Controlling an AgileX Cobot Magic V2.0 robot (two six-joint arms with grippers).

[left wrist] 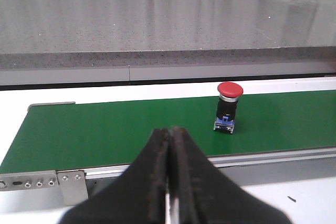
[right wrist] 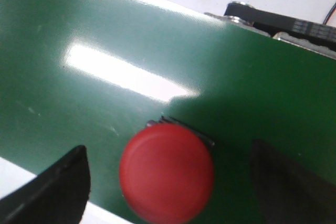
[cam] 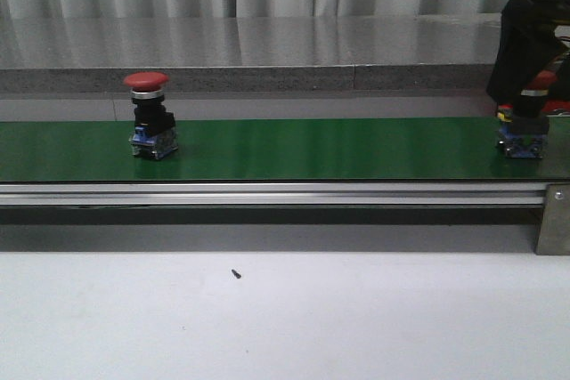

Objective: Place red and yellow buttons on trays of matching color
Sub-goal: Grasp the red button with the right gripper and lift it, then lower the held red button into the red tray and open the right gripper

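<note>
Centre the right gripper (right wrist: pixel 168 182), fingers apart, over the red mushroom-head push button (right wrist: pixel 166 178) on the green conveyor belt (right wrist: pixel 157 51) before closing. Left gripper (left wrist: pixel 170 182) fingers are together.

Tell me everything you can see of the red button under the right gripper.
The red button has a round, smooth, matte red mushroom cap seen from above. In the front view, it shows a silvery collar, a dark body and a blue base. It stands upright on the green belt near the belt's right end. The right gripper is open, one finger on each side of the cap, with visible gaps; nothing but the belt touches it.
</note>
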